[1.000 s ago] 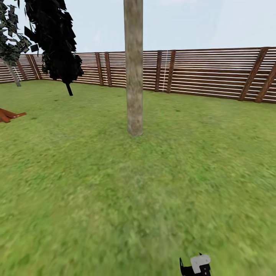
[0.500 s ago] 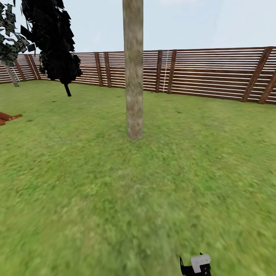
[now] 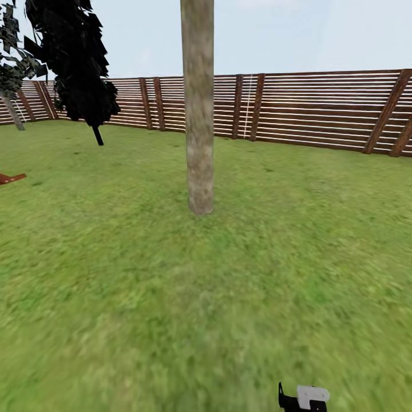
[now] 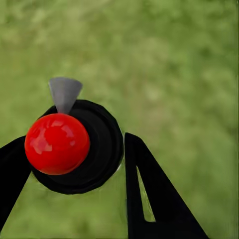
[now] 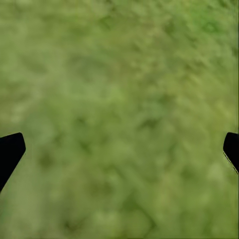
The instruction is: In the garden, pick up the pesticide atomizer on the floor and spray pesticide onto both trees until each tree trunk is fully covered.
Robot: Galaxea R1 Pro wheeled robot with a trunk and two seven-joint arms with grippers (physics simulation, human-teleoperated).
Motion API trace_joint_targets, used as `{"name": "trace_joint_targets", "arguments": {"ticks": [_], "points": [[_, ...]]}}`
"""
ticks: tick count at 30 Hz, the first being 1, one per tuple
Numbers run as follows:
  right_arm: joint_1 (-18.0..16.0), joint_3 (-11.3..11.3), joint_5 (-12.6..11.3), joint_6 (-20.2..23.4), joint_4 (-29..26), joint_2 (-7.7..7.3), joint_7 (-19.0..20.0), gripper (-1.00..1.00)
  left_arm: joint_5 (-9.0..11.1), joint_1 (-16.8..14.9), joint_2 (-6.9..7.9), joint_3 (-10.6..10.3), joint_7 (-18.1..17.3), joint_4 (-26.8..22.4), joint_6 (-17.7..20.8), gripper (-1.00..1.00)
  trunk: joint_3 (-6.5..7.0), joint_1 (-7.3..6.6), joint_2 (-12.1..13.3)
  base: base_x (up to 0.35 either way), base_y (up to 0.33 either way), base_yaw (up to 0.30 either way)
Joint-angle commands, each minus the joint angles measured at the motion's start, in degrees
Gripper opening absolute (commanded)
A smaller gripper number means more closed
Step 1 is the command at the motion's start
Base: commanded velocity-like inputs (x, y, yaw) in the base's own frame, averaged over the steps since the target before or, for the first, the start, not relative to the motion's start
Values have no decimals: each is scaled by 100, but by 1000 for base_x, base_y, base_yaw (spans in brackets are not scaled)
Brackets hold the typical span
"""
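Observation:
One tree trunk [image 3: 199, 114], thick with mottled grey-brown bark, rises straight ahead from the grass floor [image 3: 171, 297] in the head view; its foliage is above the picture. The pesticide atomizer [image 4: 102, 144] sits between the fingers of my left gripper [image 4: 74, 142], which is shut on it; I see its dark round body, a red ball and a grey nozzle tip. Part of my right gripper, pale grey and black, pokes up at the bottom edge of the head view. My right gripper [image 5: 122, 147] is open over bare grass, fingertips far apart.
A brown slatted wooden fence [image 3: 320, 109] bounds the lawn behind the trunk. A thin-stemmed black-leaved tree [image 3: 74, 57] stands at the back left, with another leaning tree [image 3: 11, 109] at the left edge. An orange-brown object [image 3: 8, 178] lies on the grass at the left.
The head view has moved forward: the trunk looks bigger and its base sits lower. My right gripper at the bottom edge has shifted slightly right and down.

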Motion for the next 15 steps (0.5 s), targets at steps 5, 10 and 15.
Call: {"name": "trace_joint_targets", "arguments": {"ticks": [5, 10, 15], "points": [[-4, -33, 46, -13, -4, -176, 820, 100, -18, -3, 0, 22, -5, 4, -19, -100, -21, 3, -2, 339, 0, -109], [-4, -41, 35, -20, -10, -242, 1252, 100, -18, -3, 0, 21, -5, 4, -19, -100, -29, 3, -2, 339, 0, -55], [-4, -42, 35, -20, -4, -246, 1276, 100, -18, -3, 0, 20, -5, 6, -19, -100, -29, 3, -2, 339, 0, -4]]}}
